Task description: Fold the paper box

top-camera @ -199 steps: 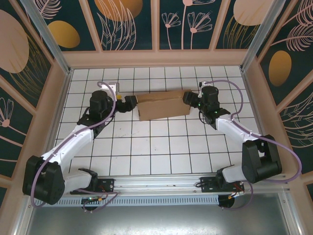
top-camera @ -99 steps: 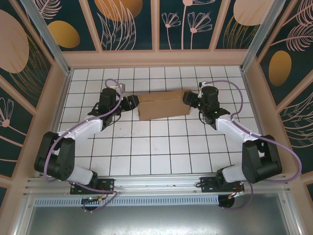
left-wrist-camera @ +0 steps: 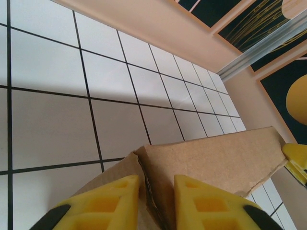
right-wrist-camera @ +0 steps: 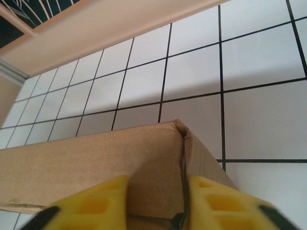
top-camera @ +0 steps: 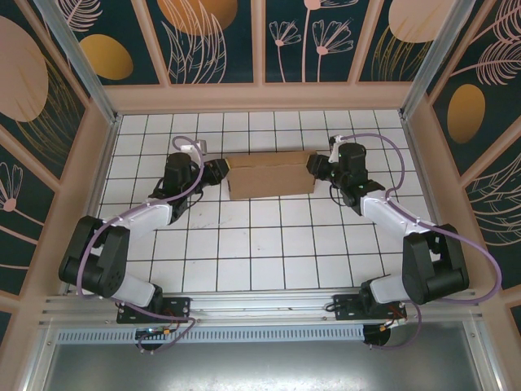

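Note:
The paper box (top-camera: 271, 173) is plain brown cardboard, lying across the tiles at the back of the floor with its walls folded up. My left gripper (top-camera: 221, 171) is at its left end. In the left wrist view the yellow fingers (left-wrist-camera: 105, 203) straddle the box's corner seam (left-wrist-camera: 144, 177), shut on the cardboard (left-wrist-camera: 216, 153). My right gripper (top-camera: 317, 165) is at the right end. Its yellow fingers (right-wrist-camera: 225, 206) sit on either side of that corner of the box (right-wrist-camera: 96, 158), closing on the end wall. The right gripper's yellow fingertip (left-wrist-camera: 295, 158) peeks past the far end.
The white tiled floor (top-camera: 260, 244) runs to beige walls (top-camera: 260, 96) close behind the box. Side walls (top-camera: 96, 163) stand near both arms. Open tiles lie in front of the box toward the arm bases (top-camera: 163, 309).
The left arm's elbow moved inward, and its gripper closed in on the box's left end. The box shifted slightly left. The right arm barely moved.

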Tool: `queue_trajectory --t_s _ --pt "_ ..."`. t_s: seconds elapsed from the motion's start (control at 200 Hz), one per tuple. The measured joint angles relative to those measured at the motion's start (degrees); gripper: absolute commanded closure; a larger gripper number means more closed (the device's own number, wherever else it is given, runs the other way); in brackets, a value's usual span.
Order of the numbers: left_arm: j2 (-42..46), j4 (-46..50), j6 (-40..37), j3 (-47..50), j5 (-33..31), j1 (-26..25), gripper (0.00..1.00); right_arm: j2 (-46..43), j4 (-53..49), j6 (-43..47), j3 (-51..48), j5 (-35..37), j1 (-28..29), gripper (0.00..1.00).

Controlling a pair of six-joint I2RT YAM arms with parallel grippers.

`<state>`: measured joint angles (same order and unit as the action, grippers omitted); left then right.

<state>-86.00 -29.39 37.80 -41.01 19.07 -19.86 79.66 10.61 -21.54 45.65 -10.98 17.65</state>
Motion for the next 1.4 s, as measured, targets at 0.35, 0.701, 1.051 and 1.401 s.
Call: queue_trajectory --t_s 0.35,0.701,1.051,1.401 --pt "-0.5 1.9 0.7 0.0 -1.7 1.3 0.27 0.0 0.9 -1.3 -0.6 -0.9 -0.5 0.90" --pt "-0.7 3.0 1.0 -1.3 2.7 1.0 0.67 0.0 1.0 -1.3 -0.6 -1.0 -0.5 0.90" --pt "-2.3 -2.6 1.3 -0.6 2.2 1.0 0.99 -1.1 -0.5 -1.1 -0.7 -1.2 -0.4 1.00" --pt "-1.6 -0.2 -1.4 -1.5 1.3 0.5 0.85 -1.0 -5.0 3.0 3.1 -2.1 0.9 0.12"
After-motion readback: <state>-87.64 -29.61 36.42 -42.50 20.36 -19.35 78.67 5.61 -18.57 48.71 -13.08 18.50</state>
